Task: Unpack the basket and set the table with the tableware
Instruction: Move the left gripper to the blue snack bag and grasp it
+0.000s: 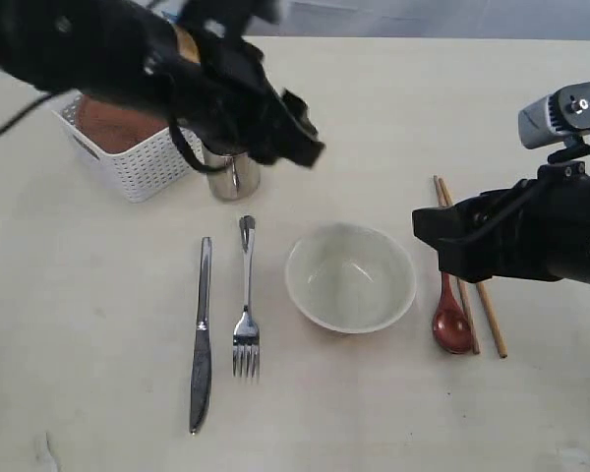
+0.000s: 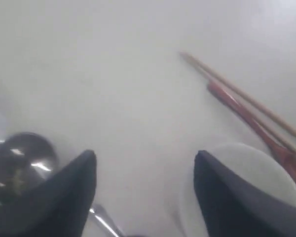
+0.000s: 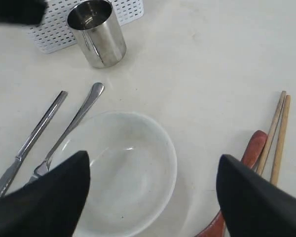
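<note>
The white basket (image 1: 138, 157) stands at the back left of the table (image 1: 423, 108) with a reddish-brown plate (image 1: 113, 123) inside. The steel cup (image 1: 234, 177) stands upright just beside it. My left gripper (image 1: 300, 138) hovers open by the cup (image 2: 19, 163), with nothing between its fingers (image 2: 74, 197). Knife (image 1: 202, 334), fork (image 1: 246, 305), cream bowl (image 1: 350, 278), red spoon (image 1: 450, 320) and chopsticks (image 1: 472, 275) lie in a row. My right gripper (image 3: 153, 157) hangs open and empty beside the bowl (image 3: 128, 163), near the spoon (image 3: 251, 153).
The dark left arm covers part of the basket and the cup's top in the exterior view. The left wrist view is blurred. Bare tabletop stretches behind the bowl and along the front edge.
</note>
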Robot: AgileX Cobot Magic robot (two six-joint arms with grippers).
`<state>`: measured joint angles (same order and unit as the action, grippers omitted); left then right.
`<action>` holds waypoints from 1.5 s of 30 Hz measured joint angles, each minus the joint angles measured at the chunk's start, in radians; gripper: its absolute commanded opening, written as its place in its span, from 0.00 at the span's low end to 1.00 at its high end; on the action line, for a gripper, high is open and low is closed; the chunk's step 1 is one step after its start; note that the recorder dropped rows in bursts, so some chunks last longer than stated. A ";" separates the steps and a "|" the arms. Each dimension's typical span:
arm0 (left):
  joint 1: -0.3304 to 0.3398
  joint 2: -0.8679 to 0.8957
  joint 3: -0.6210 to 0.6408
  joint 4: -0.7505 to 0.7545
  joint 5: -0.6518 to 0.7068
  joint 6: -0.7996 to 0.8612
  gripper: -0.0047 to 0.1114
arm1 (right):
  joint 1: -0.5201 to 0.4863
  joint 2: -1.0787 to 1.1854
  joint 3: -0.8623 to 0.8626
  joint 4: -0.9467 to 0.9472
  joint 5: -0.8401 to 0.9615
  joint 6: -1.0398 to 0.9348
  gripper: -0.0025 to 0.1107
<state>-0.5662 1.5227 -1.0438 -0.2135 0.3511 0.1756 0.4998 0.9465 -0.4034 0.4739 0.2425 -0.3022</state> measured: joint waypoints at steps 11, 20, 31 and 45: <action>0.417 0.053 -0.120 0.030 -0.092 -0.119 0.66 | 0.000 0.000 0.000 0.000 -0.029 -0.004 0.62; 0.429 0.347 -0.369 -0.077 -0.079 -0.123 0.66 | 0.000 0.000 0.000 0.000 -0.066 -0.003 0.62; 0.429 0.556 -0.496 -0.220 -0.048 -0.123 0.66 | 0.000 0.000 0.000 -0.017 -0.066 -0.004 0.62; 0.429 0.606 -0.498 -0.220 -0.107 -0.123 0.66 | 0.000 0.000 0.000 -0.020 -0.060 -0.010 0.62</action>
<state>-0.1369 2.1286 -1.5419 -0.4334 0.2440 0.0527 0.4998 0.9465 -0.4034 0.4542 0.1828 -0.3120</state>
